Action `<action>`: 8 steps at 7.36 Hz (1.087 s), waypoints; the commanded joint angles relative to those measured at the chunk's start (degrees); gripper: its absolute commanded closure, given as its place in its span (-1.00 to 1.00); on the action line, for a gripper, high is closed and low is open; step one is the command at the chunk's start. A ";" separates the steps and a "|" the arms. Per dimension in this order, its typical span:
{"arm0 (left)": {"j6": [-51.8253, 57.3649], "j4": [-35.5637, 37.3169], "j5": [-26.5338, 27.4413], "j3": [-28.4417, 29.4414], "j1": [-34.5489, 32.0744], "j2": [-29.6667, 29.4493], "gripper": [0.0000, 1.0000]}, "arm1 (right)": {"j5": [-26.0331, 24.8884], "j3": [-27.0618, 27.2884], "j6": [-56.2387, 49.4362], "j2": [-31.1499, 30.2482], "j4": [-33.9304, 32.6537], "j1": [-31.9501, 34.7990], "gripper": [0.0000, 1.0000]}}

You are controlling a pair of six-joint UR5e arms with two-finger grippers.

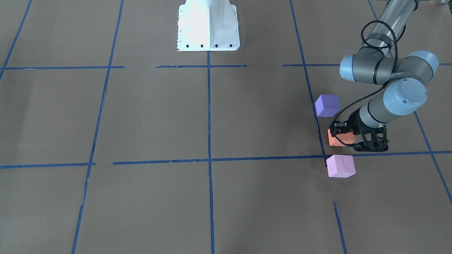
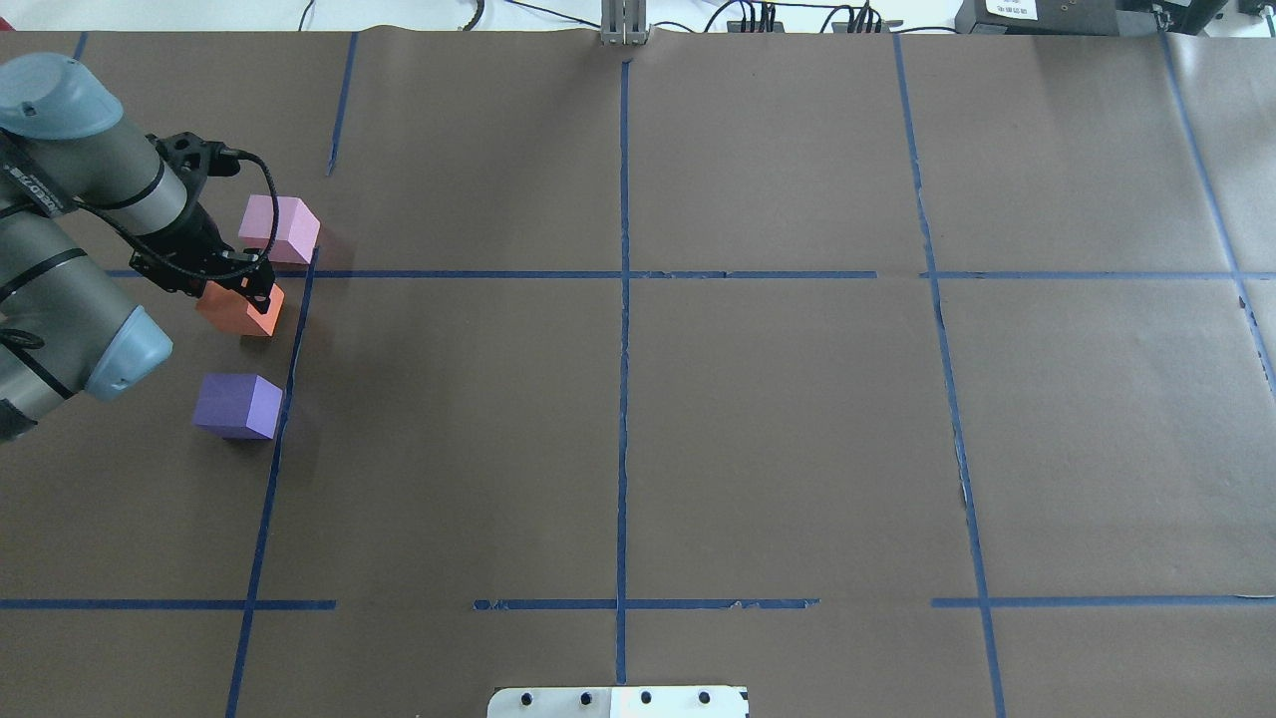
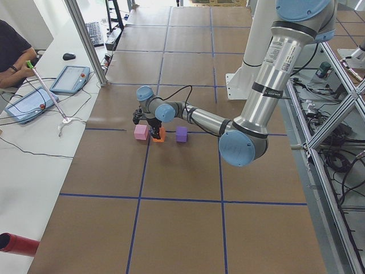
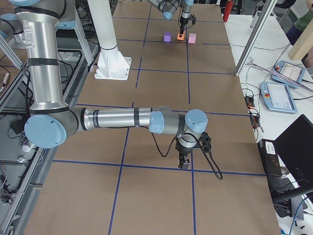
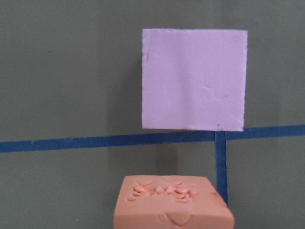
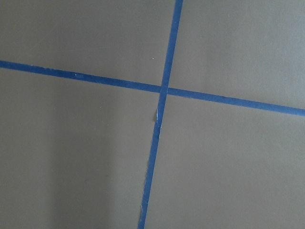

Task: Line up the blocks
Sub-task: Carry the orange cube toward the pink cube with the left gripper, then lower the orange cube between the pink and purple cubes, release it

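Observation:
Three blocks stand in a short row by a blue tape line on my left side. The orange block [image 1: 333,139] is in the middle, the dark purple block [image 1: 327,105] nearer my base, the light pink block [image 1: 340,165] farther out. My left gripper [image 1: 348,137] reaches down over the orange block [image 2: 234,311] and is shut on it, at or just above the table. The left wrist view shows the orange block [image 5: 174,205] close below and the pink block [image 5: 194,78] beyond a tape line. My right gripper [image 4: 185,164] hangs low over bare table; I cannot tell if it is open.
The brown paper table is marked with a blue tape grid [image 2: 623,274]. The white robot base [image 1: 208,26] stands at the table's robot side. Tablets [image 3: 69,79] and cables lie on the white bench beside the table, where an operator [image 3: 12,48] sits.

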 commanded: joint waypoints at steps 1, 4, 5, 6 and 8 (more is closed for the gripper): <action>0.00 -0.46 -0.66 0.13 0.38 -0.16 0.68 | 0.00 0.00 0.00 0.00 0.00 0.00 -1.00; -0.08 -0.64 -0.66 0.22 1.26 -0.25 0.66 | 0.00 0.00 0.00 0.00 0.00 0.00 -1.00; 0.00 -0.64 -0.66 0.30 1.35 -0.25 0.61 | 0.00 0.00 0.00 0.00 0.00 0.00 -1.00; 0.01 -0.64 -0.66 0.39 1.35 -0.25 0.40 | 0.00 0.00 0.00 0.00 0.00 0.00 -1.00; -0.08 -0.64 -0.66 0.74 1.35 -0.25 0.08 | 0.00 0.00 0.00 0.00 0.00 0.00 -1.00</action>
